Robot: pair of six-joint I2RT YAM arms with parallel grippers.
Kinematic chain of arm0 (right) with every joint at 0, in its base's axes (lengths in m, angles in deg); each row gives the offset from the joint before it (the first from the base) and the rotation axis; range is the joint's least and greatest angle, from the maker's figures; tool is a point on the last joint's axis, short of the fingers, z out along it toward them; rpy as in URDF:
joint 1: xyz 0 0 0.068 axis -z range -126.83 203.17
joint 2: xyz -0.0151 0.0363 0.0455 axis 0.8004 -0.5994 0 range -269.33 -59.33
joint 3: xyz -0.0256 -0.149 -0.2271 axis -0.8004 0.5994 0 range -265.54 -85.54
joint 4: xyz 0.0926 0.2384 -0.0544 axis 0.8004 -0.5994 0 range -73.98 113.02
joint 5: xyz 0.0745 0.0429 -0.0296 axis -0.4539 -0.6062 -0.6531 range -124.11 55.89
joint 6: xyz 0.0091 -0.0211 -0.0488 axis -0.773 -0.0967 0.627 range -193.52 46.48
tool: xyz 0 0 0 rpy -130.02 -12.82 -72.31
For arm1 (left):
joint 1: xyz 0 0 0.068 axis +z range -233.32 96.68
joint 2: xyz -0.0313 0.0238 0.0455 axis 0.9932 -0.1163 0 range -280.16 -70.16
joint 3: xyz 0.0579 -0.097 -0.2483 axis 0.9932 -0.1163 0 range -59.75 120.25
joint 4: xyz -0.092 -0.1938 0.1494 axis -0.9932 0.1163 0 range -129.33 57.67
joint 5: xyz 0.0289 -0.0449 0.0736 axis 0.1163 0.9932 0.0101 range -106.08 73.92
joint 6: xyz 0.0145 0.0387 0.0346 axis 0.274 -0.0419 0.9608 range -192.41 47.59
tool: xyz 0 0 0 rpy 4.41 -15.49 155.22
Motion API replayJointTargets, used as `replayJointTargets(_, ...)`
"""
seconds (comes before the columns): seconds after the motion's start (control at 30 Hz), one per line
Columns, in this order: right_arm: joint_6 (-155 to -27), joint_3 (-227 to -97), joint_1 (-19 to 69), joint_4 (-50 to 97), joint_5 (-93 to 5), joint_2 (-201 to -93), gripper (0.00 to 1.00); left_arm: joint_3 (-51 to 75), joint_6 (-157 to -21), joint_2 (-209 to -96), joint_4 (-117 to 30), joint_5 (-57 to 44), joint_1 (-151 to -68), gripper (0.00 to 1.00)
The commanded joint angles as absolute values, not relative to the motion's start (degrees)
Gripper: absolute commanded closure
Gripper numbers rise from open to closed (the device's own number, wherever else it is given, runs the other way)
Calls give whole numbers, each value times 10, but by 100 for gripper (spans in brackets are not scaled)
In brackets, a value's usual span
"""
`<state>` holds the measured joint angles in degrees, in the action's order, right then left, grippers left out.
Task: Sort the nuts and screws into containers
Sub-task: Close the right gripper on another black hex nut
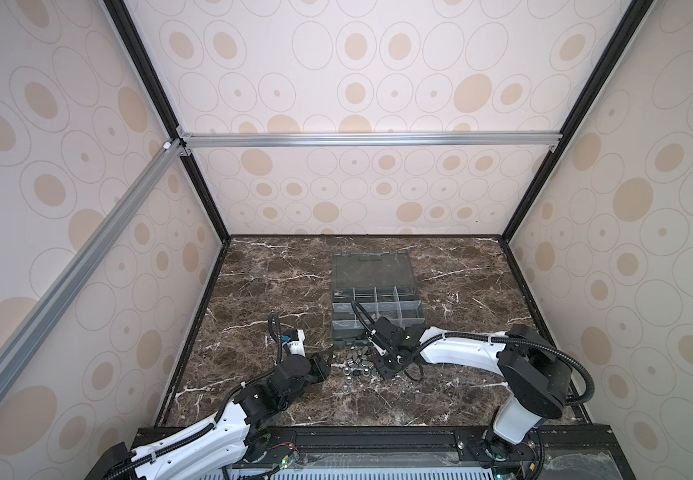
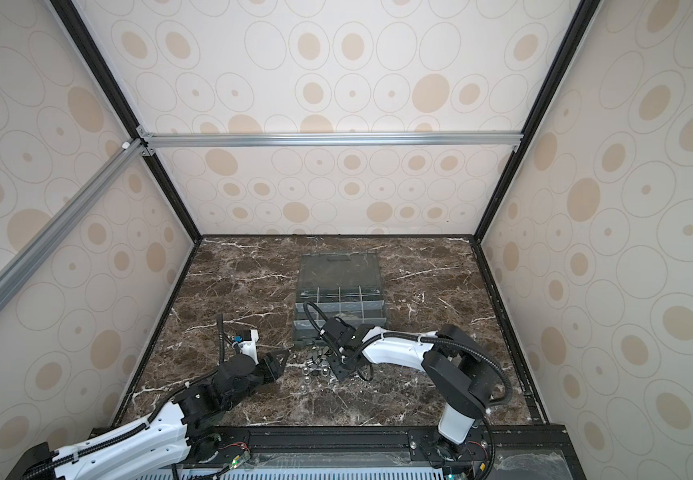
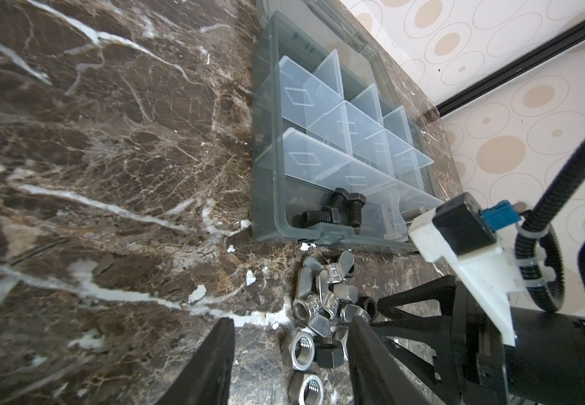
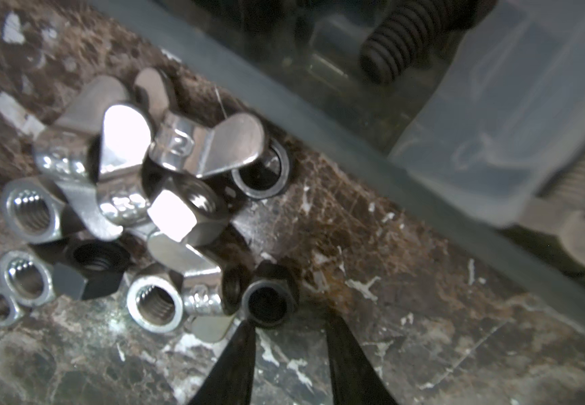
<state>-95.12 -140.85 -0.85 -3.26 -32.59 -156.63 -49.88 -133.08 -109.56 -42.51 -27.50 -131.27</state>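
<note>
A pile of silver and black nuts lies on the marble just in front of the grey organizer box. Wing nuts sit on top of the pile. Black screws and silver screws lie in the box's nearest containers. My left gripper is open and low at the pile's left edge, with nothing between its fingers. My right gripper is open at the pile's right side, its tips just short of a black nut.
The box's clear lid lies open flat behind it. Translucent dividers stand up inside the box. Patterned enclosure walls close in the marble table on three sides. A black rail runs along the front.
</note>
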Motion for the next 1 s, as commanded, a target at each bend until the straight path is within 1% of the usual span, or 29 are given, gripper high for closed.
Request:
replayJointTargets(0.0,-954,-1427,-16,-39,-312,-1586,63,-494,-1341,-1084,-421,-282,-1311,48)
replayJointTargets(0.57,-941,-1464,-20,-48,-296,-1637,67,-500,-1346,-1056,-402,-284,-1312,48)
replayJointTargets(0.8,-944,-1474,-19,-44,-297,-1645,75,-499,-1346,-1055,-401,-284,-1312,48)
replayJointTargets(0.97,-949,-1465,-20,-44,-287,-1641,78,-501,-1348,-1050,-396,-285,-1313,48)
